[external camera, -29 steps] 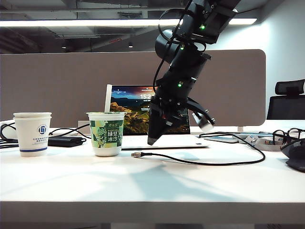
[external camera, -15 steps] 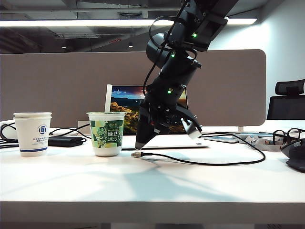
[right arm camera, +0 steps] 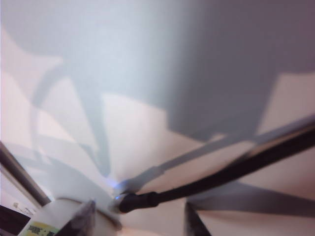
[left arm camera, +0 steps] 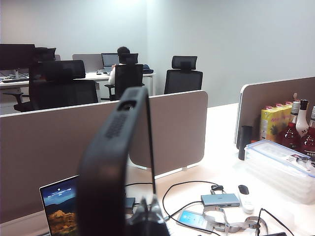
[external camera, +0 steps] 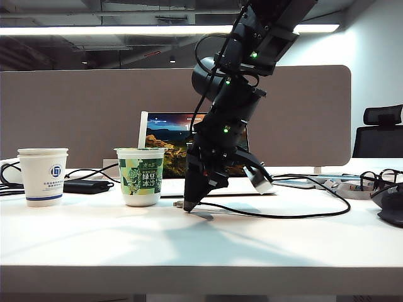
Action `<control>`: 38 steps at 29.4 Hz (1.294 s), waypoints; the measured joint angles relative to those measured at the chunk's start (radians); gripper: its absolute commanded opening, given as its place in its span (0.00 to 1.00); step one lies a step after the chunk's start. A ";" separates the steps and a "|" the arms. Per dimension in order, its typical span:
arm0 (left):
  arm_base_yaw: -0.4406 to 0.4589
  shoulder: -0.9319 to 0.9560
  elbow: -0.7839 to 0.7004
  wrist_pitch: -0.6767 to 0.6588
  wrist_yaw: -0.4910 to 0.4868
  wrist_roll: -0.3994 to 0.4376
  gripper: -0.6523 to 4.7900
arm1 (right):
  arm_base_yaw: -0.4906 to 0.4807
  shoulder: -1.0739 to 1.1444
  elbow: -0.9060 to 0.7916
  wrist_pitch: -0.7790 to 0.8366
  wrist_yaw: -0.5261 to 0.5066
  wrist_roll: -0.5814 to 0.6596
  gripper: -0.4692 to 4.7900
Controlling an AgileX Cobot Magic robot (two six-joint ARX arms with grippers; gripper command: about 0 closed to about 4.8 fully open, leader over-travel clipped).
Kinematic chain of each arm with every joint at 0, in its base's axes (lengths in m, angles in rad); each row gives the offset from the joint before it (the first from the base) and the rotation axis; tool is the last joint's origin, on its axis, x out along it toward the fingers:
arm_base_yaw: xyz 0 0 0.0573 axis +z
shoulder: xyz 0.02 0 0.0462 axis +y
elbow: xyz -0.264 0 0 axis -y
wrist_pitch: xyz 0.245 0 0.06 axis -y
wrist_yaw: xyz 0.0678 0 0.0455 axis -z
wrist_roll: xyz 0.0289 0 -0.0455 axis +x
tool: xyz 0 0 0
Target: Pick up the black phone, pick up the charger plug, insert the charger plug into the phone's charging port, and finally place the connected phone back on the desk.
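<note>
In the left wrist view the black phone (left arm camera: 115, 162) stands upright and edge-on close to the camera, its charging port (left arm camera: 128, 104) on the narrow edge at its upper end. My left gripper (left arm camera: 147, 211) is shut on its lower part; this arm is outside the exterior view. The charger plug (external camera: 180, 204) lies on the desk (external camera: 189, 251) at the end of its black cable (external camera: 283, 216). My right gripper (external camera: 189, 207) points down onto it. In the right wrist view the plug (right arm camera: 129, 200) lies between the right gripper's (right arm camera: 140, 216) open fingers, which do not touch it.
A green cup (external camera: 141, 176) with a straw stands just left of the plug, a white paper cup (external camera: 43, 176) and a black brick (external camera: 88, 186) farther left. An open laptop (external camera: 167, 141) sits behind the arm. Glasses (external camera: 378, 179) and a dark mouse (external camera: 393, 207) lie at the right.
The right arm has swung left and come down: its gripper went from in front of the laptop's edge to the desk, over the plug. The plug and cups have not moved.
</note>
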 measured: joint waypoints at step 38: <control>0.000 0.000 0.000 -0.004 0.000 0.000 0.11 | -0.010 -0.016 0.007 -0.143 0.003 -0.140 0.07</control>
